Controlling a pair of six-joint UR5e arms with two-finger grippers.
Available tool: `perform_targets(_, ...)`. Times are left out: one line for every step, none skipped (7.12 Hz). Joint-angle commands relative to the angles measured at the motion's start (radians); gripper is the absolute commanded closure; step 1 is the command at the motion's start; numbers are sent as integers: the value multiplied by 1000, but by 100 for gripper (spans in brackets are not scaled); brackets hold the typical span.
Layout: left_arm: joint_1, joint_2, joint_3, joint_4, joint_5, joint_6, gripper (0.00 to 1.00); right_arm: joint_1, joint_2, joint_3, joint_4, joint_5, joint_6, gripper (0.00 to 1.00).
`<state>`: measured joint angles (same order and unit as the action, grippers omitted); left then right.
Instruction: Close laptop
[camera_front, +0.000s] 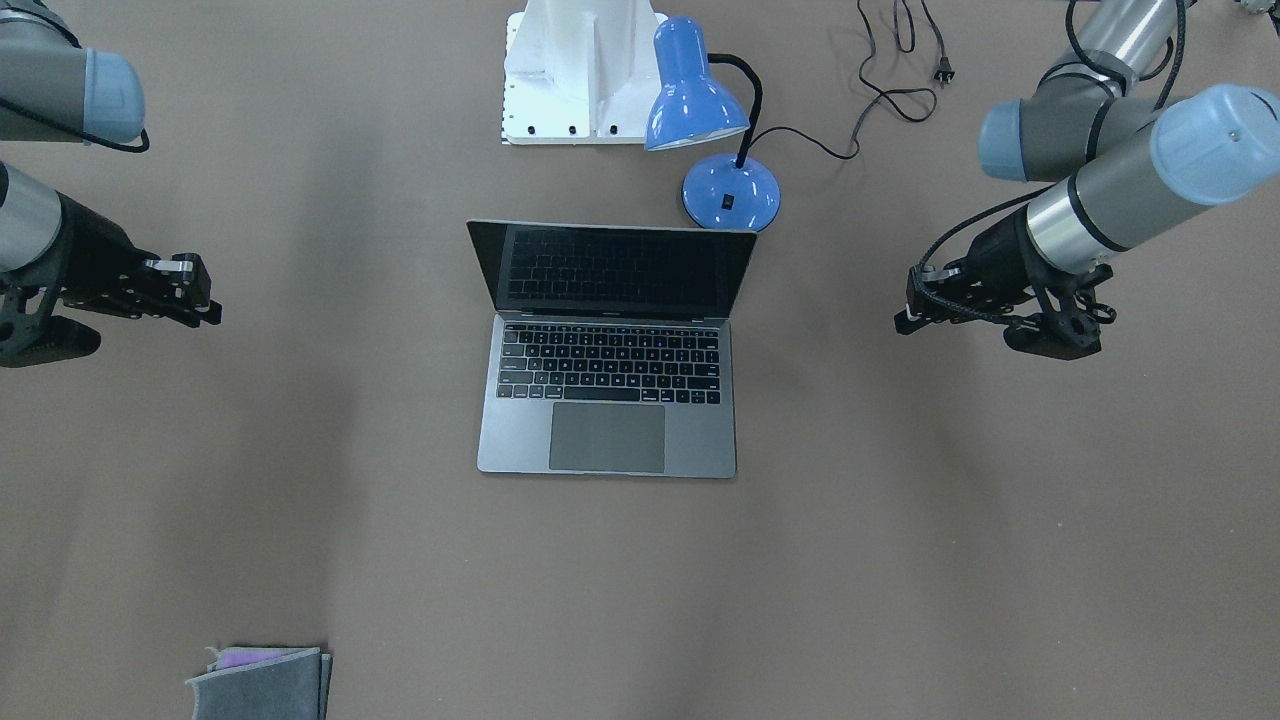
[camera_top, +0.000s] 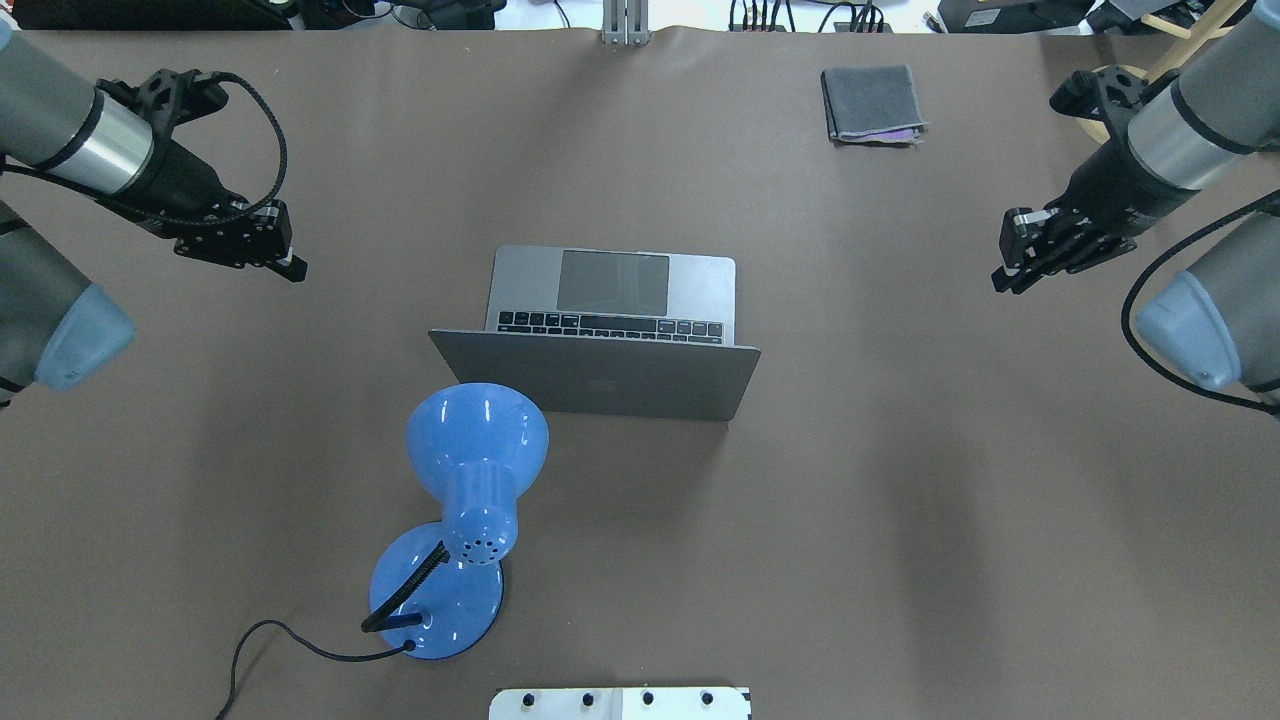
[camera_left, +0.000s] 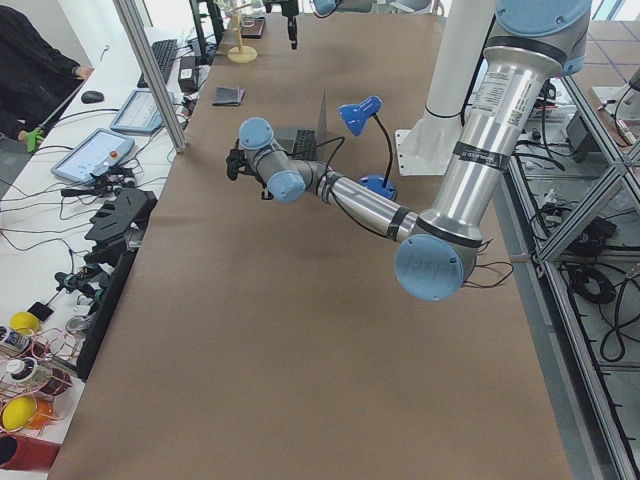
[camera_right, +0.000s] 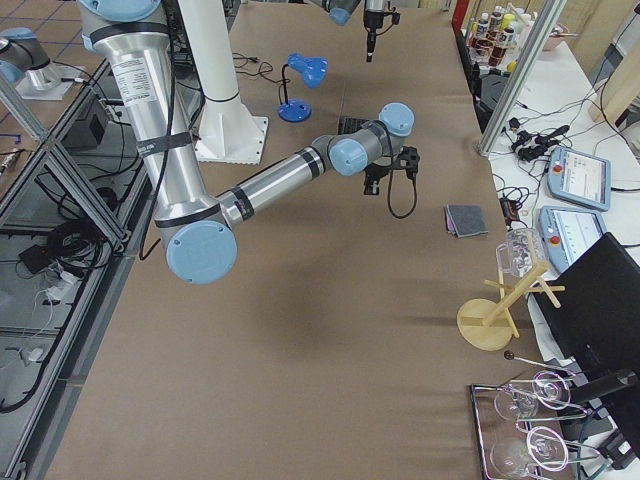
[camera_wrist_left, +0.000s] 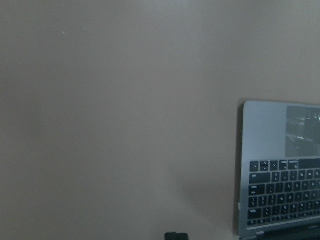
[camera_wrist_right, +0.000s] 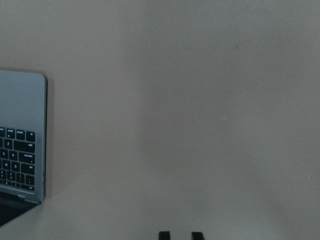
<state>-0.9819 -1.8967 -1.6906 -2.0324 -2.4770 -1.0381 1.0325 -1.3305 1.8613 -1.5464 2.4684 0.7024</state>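
Jaws closed on the left gripper (camera_top: 297, 269), barely parted on the right gripper (camera_top: 1001, 282), both empty. Open laptop (camera_top: 600, 385) sits midway between the table (camera_top: 900, 520) side edges; its lid top likely needs a gentle downward push.
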Motion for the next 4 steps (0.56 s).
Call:
perform_targets(67, 4, -29, 1, 1, -36, 100, -101, -41, 94, 5, 3, 46, 100)
perform_targets(116, 1, -34, 1, 0, -36, 100, -171, -38, 137, 8, -2, 125, 100)
perform_targets(161, 2, -58, 1, 0, -36, 100, -210, -36, 175, 8, 0, 135, 100)
perform_targets(190, 2, -67, 1, 1, -36, 100, -241, -36, 192, 8, -5, 150, 100)
